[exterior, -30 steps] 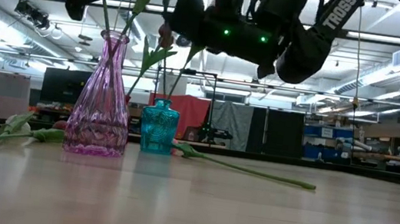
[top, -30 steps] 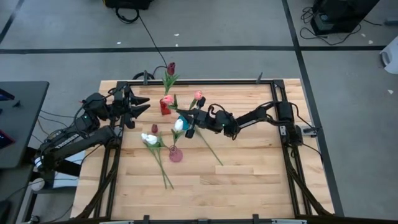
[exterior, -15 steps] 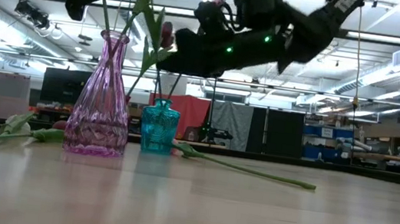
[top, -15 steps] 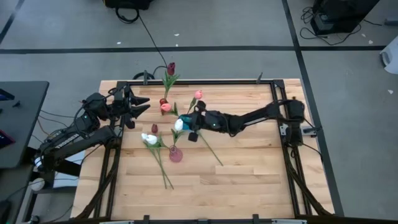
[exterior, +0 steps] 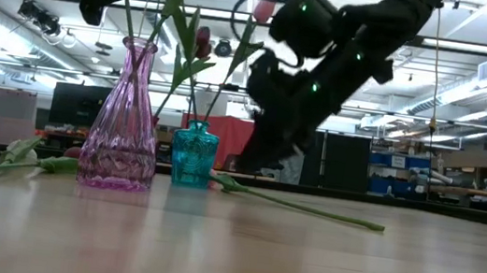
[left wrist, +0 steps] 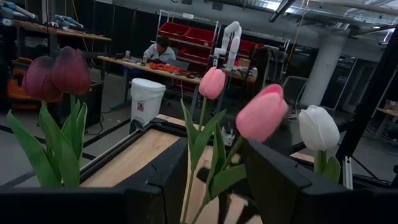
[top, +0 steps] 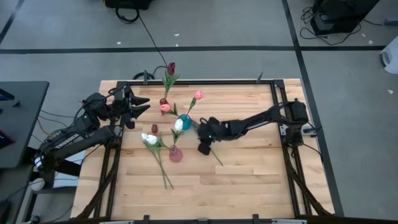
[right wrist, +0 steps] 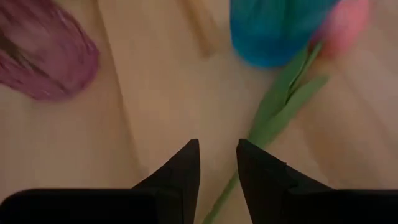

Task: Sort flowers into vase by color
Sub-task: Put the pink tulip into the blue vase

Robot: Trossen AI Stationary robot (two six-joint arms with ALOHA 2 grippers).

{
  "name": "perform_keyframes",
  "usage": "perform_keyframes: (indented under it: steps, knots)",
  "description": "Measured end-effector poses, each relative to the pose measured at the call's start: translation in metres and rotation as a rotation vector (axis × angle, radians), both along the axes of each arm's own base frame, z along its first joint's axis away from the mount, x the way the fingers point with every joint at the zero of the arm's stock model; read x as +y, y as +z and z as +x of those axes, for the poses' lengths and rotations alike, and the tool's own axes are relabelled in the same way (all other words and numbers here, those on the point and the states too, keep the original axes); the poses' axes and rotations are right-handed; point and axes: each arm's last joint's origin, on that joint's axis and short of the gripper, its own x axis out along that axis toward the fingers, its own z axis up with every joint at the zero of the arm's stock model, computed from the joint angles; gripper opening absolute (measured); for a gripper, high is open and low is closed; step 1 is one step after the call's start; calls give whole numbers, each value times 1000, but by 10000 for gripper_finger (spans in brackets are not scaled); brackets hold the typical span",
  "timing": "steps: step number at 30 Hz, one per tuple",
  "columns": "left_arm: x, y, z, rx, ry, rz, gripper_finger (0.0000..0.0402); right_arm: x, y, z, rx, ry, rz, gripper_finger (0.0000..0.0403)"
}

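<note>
A teal vase [top: 185,121] stands mid-table with a pink tulip [top: 198,95] and a white tulip [top: 178,125] over it. Nearer the front stands a pink glass vase [top: 176,154] [exterior: 122,125]. A maroon tulip [top: 170,67] rises by the far edge. Another pink tulip [right wrist: 273,112] lies flat on the wood beside the teal vase [right wrist: 273,31]. My right gripper [top: 203,149] [right wrist: 217,155] points down over that lying stem, open and holding nothing. My left gripper [top: 142,106] [left wrist: 214,186] hovers open at the far left, facing the flower heads.
White tulips [top: 149,138] lie on the left with their stems [top: 163,171] running toward the near edge, and a maroon bud [top: 154,128] sits beside them. A black frame [top: 273,87] borders the wooden table. Bare wood lies at the near right.
My right gripper has drawn back from the teal vase toward the near edge, come down and tipped from level to pointing at the table. A pink tulip's head has shifted a little toward the near edge; the other flowers in the vases stay about where they were.
</note>
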Motion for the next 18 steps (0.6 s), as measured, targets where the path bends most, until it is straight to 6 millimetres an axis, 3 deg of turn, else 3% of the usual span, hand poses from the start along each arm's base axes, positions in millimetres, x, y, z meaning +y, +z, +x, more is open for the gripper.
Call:
perform_keyframes:
  steps: [4,10,18]
  knots:
    - [0,0,0,0,2,0,163,5,-18,3,55,-30,-30,117]
    - [0,0,0,0,5,-1,163,5,-22,7,106,-79,-106,110]
    - [0,-2,0,20,6,-16,163,8,3,3,48,-93,-148,90]
